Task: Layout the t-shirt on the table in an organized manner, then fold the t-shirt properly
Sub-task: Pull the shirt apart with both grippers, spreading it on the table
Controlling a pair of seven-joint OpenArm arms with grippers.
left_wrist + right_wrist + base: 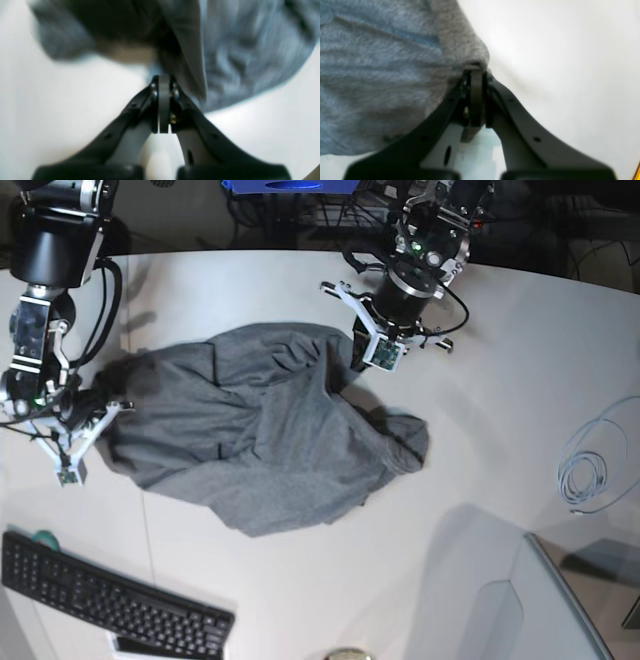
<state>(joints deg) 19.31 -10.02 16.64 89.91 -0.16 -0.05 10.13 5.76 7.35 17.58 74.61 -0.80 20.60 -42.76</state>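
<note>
honestly, the heather-grey soft knit t-shirt (265, 435) lies bunched mid-way across the smooth white surface (500, 380). my right gripper (476, 71) pinches one edge, my left gripper (163, 80) is shut but empty near another fold. it's light and limp, i judge; hems and shoulders are best to grab.

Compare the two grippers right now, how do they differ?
The left gripper sits at the far edge of the t-shirt; the right gripper is at its side edge, nearer the keyboard. The left view is motion-blurred, the right sharper. Only the right is shut on cloth.
</note>
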